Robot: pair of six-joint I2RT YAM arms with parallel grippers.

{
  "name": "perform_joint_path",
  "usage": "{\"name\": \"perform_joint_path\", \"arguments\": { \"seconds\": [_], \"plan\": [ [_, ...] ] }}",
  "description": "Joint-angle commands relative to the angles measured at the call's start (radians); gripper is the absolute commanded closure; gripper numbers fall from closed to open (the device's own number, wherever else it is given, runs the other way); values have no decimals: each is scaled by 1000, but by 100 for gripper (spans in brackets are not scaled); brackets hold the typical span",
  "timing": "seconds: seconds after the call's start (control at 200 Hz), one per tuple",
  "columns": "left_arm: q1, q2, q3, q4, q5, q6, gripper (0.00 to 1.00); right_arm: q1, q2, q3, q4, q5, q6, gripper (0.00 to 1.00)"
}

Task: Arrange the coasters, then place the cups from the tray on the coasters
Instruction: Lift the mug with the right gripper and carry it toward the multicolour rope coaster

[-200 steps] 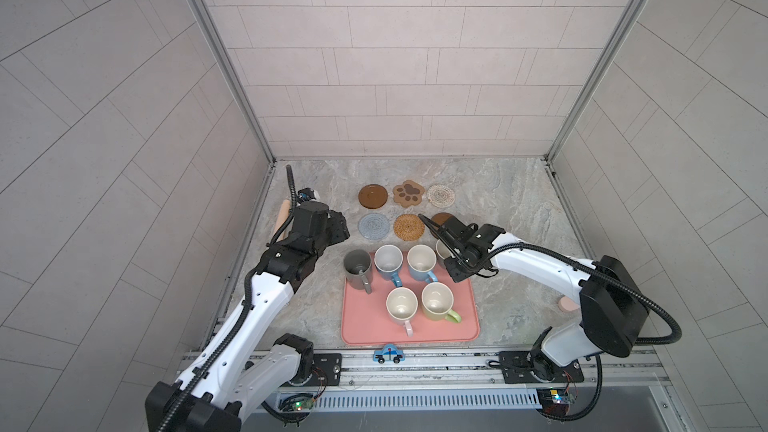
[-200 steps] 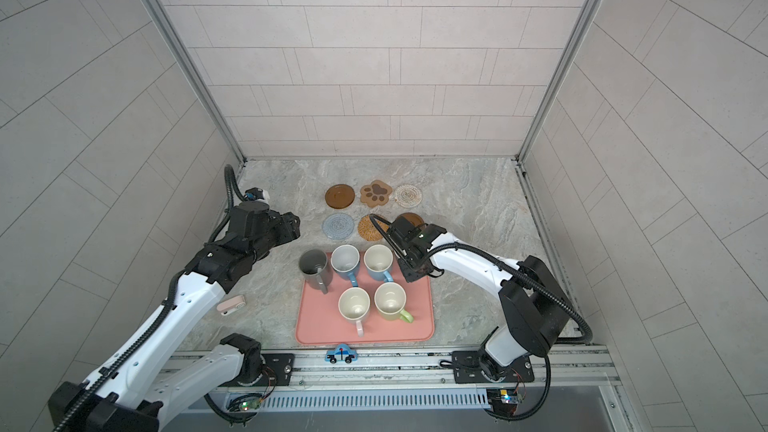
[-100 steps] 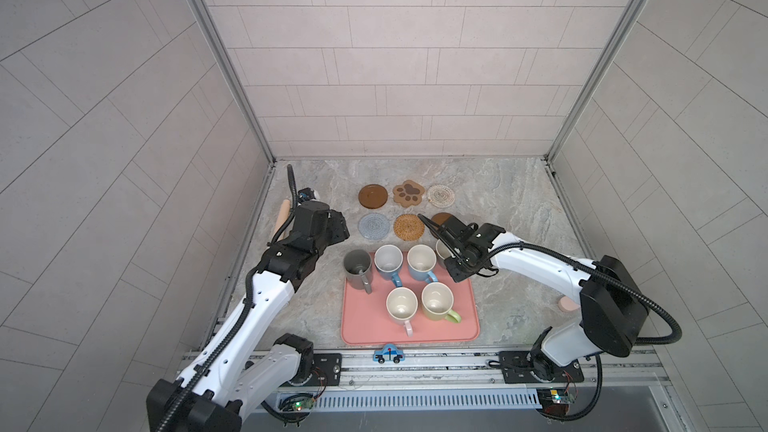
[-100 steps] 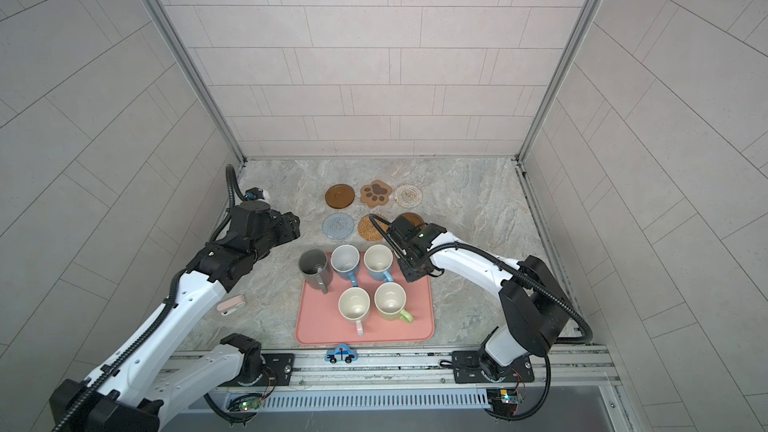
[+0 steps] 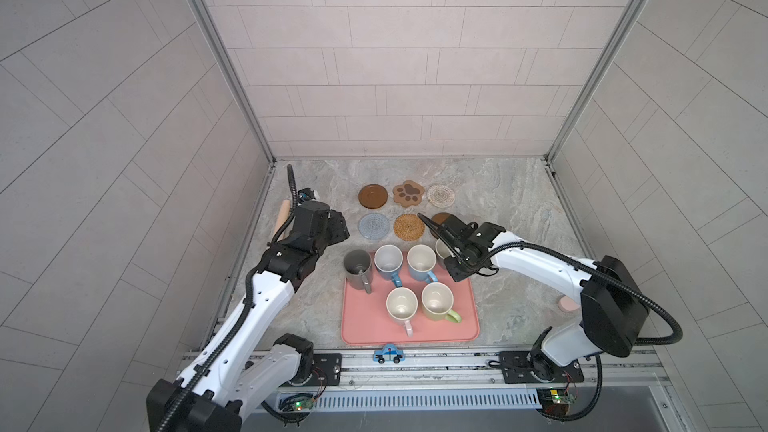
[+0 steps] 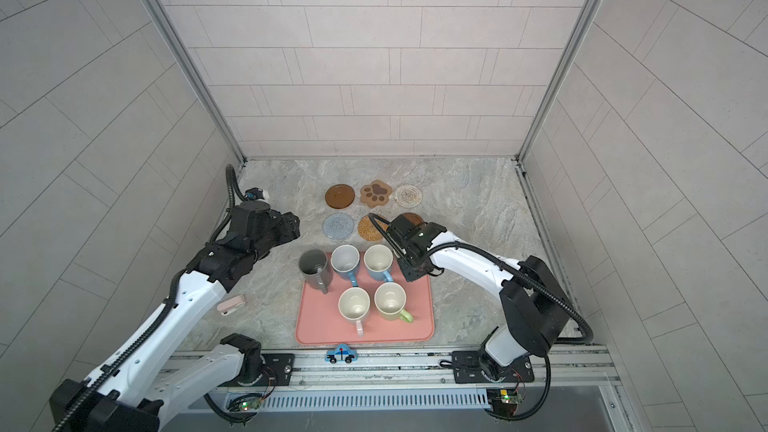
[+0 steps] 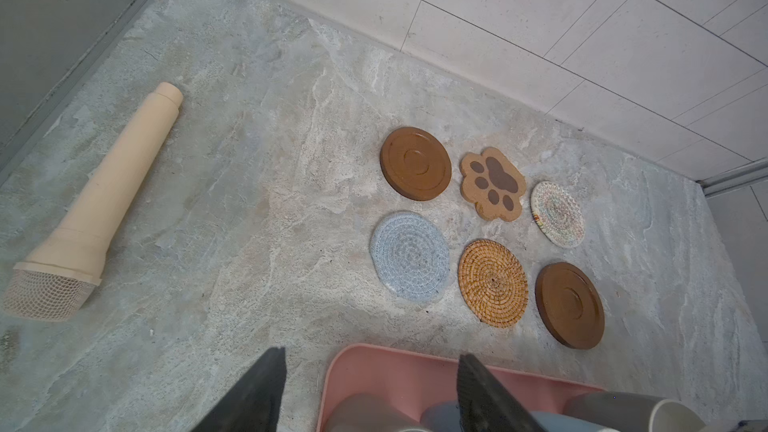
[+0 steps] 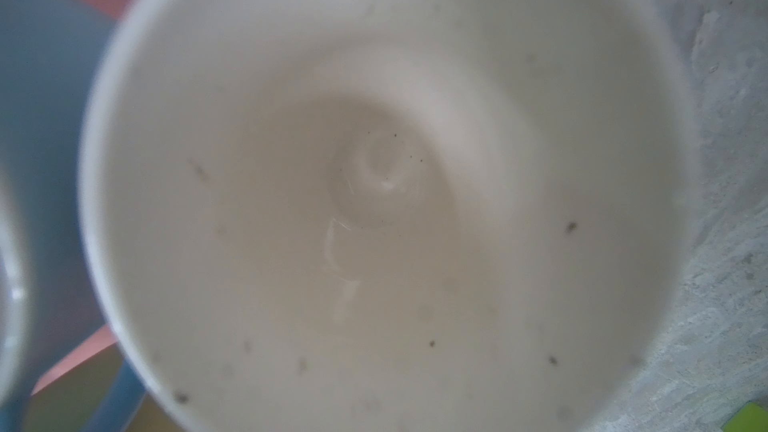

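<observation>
Six coasters lie in two rows behind the tray (image 5: pixel 374 326): dark brown disc (image 5: pixel 373 196), paw print (image 5: pixel 409 194), cream woven (image 5: pixel 440 195), grey-blue (image 5: pixel 374 226), golden rattan (image 5: pixel 409 226), and a second brown disc (image 5: pixel 440 218) partly hidden by my right arm. Dark grey (image 5: pixel 357 268), two blue (image 5: pixel 388 261), pink-handled (image 5: pixel 402 305) and yellow-green (image 5: pixel 437 303) cups stand on the tray. My right gripper (image 5: pixel 451 257) is shut at the grey cup (image 8: pixel 374 180) on the tray's far right corner, its fingers hidden below the rim. My left gripper (image 7: pixel 372 367) hangs open over the tray's far left corner.
A beige microphone-shaped toy (image 7: pixel 99 201) lies along the left wall. A blue toy car (image 5: pixel 388 354) sits on the front rail. A small pink disc (image 5: pixel 567 305) lies by the right arm, and a pink gadget (image 6: pixel 231 305) lies left of the tray.
</observation>
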Motion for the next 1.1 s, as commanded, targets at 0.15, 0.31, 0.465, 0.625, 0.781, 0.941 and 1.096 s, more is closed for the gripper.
{"name": "perform_joint_path", "arguments": {
  "seconds": [0.15,0.31,0.465,0.625,0.781,0.941,1.096],
  "plan": [
    [6,-5,8,0,-16,-3,28,0,-51,56,6,30,11,90],
    [6,-10,7,-8,-20,-3,28,-1,-54,70,7,31,8,90],
    [7,-13,4,-8,-22,-4,28,-8,-56,81,6,32,5,90],
    [6,-12,11,-9,-18,-3,28,-14,-56,98,3,42,-2,91],
    [6,-13,13,-10,-17,-2,28,-27,-46,124,2,49,-15,91],
    [6,-12,17,-12,-14,-3,28,-46,-27,157,-1,49,-41,91],
    [6,-11,22,-14,-11,-3,28,-83,-3,193,-1,32,-76,91]
  ]
}}
